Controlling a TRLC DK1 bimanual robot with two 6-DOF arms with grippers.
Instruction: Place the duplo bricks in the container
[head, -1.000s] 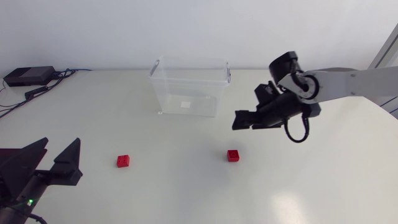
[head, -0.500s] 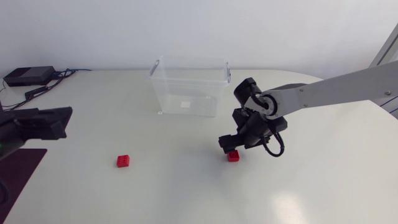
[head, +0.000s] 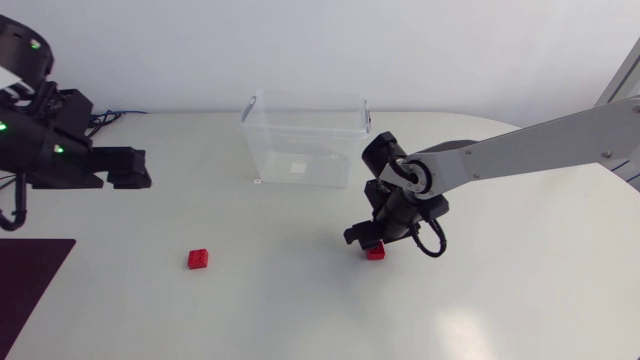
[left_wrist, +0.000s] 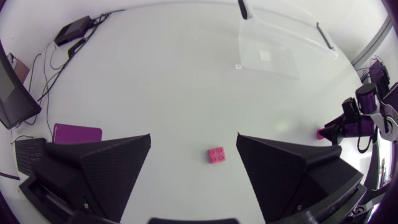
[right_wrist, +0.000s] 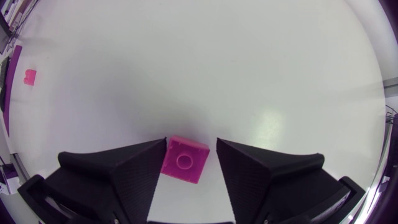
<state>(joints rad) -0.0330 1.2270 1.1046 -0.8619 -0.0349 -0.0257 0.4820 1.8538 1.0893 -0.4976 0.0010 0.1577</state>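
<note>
Two red duplo bricks lie on the white table. One brick (head: 376, 251) (right_wrist: 183, 162) sits between the fingers of my right gripper (head: 365, 237) (right_wrist: 191, 142), which is lowered over it. One finger is against the brick; a narrow gap shows at the other, so this gripper is open. The second brick (head: 198, 259) (left_wrist: 216, 155) lies alone at the front left, on the table below and ahead of my left gripper (head: 128, 170) (left_wrist: 193, 140), which hovers wide open and holds nothing. The clear plastic container (head: 305, 140) (left_wrist: 280, 43) stands at the back middle with nothing visible inside.
A black box with cables (head: 45, 122) lies at the back left corner. A dark purple mat (head: 30, 290) (left_wrist: 78, 132) lies at the front left edge. My right arm reaches in across the table's right half.
My right gripper came down from beside the container onto the right brick and its fingers narrowed around it. My left arm rose from the front left corner and swung back along the left side.
</note>
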